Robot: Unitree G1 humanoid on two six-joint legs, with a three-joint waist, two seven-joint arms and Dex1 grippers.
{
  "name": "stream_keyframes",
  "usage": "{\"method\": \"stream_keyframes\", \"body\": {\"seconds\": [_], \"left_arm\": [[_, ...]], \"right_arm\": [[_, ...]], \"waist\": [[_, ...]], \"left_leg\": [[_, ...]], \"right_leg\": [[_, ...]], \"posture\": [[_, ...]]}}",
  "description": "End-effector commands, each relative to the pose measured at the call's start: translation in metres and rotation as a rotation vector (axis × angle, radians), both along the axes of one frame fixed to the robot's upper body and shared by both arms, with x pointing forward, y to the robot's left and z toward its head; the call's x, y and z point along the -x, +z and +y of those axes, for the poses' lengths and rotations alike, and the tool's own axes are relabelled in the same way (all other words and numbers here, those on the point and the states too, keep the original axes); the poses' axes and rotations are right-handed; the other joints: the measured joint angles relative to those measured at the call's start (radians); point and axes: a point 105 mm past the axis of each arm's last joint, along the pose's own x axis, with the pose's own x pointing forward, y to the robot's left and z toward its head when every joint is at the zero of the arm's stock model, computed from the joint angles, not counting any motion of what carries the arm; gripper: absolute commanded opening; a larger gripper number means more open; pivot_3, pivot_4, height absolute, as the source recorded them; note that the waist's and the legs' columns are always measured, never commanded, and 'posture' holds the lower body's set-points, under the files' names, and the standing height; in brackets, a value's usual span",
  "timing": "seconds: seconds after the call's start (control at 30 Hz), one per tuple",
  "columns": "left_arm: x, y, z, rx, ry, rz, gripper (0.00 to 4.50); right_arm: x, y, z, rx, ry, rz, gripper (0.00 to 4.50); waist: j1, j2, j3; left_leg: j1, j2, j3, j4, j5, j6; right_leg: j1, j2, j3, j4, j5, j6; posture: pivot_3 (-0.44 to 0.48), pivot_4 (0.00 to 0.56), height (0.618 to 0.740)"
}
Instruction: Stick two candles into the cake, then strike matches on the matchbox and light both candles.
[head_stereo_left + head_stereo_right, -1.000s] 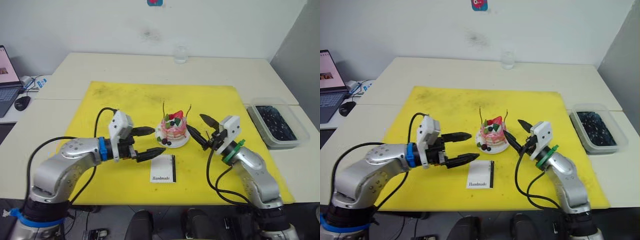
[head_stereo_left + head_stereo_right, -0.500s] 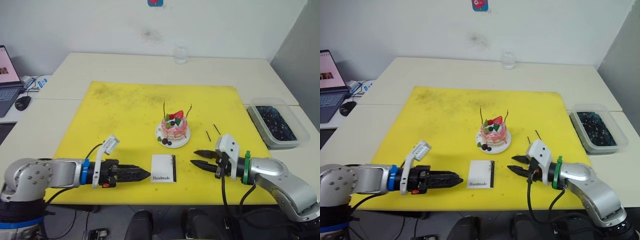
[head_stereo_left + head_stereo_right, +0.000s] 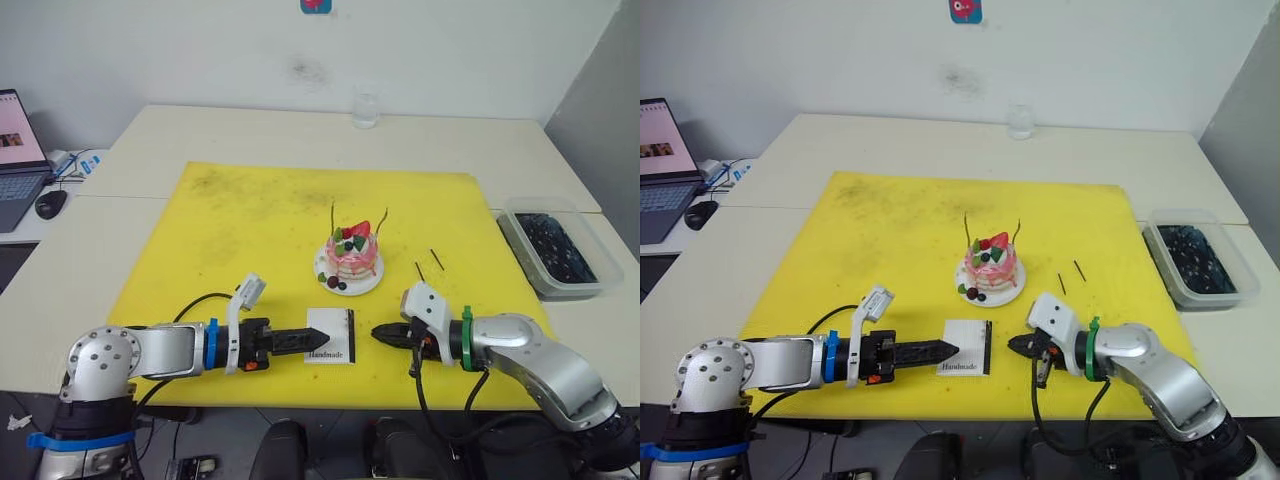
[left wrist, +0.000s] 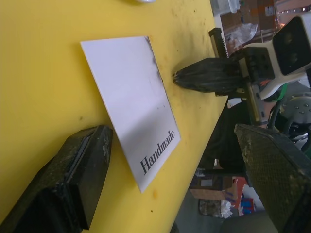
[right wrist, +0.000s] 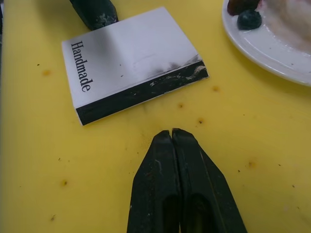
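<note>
**Grippers closed in on the matchbox; candles stood unlit**

Both grippers had drawn inward toward the matchbox [image 3: 329,335] over the last half second. That white box lay flat on the yellow mat [image 3: 250,220], just in front of the cake [image 3: 350,258]. Two candles [image 3: 333,216] already stood in the cake, with no flame visible. Two matches [image 3: 428,264] lay untouched beyond the box, right of the cake. The left gripper [image 3: 306,338] sat at the box's left edge, spread wide and empty. The right gripper [image 5: 171,134] pointed at the striking strip, pinched together and empty. Striking and lighting remained.

2 candles [image 3: 333,215] stand in the cake [image 3: 351,256]; matchbox [image 3: 330,335] flat nearby; 2 matches [image 3: 428,264], seemingly unlit, beside.
</note>
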Motion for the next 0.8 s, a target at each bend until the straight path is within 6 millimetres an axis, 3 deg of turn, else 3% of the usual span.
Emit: {"method": "stream_keyframes", "body": {"seconds": [0.03,0.4,0.7,0.8], "left_arm": [[0.001,-0.003,-0.009,0.021,0.001,0.02,4.5],[0.009,-0.014,-0.018,0.014,0.006,0.06,4.5],[0.011,-0.016,-0.02,0.0,0.004,0.056,4.5],[0.009,-0.019,-0.017,-0.034,0.014,0.045,3.88]], "right_arm": [[-0.001,-0.001,0.011,0.019,0.05,-0.01,0.01],[0.003,0.007,0.041,-0.046,0.144,0.011,0.01],[0.005,0.006,0.042,-0.045,0.147,0.019,0.01],[0.004,0.007,0.04,-0.046,0.138,0.02,0.0]], "waist": [[0.0,0.0,0.0],[0.007,0.0,-0.001],[0.015,0.0,-0.001],[0.015,0.0,-0.001]], "left_leg": [[0.0,0.0,0.0,0.0,0.0,0.0],[0.0,0.0,0.0,0.0,0.0,0.0],[0.0,0.0,0.001,-0.001,0.0,0.0],[0.0,0.0,0.001,-0.001,0.0,0.0]], "right_leg": [[0.0,0.0,0.0,0.0,0.0,0.0],[0.0,0.0,0.0,0.0,0.0,0.0],[0.0,-0.001,0.0,-0.001,-0.001,-0.001],[0.0,-0.001,0.0,-0.001,-0.001,-0.001]], "posture": [[0.0,0.15,0.74],[0.0,0.15,0.74],[0.0,0.15,0.74],[0.0,0.15,0.74]]}}
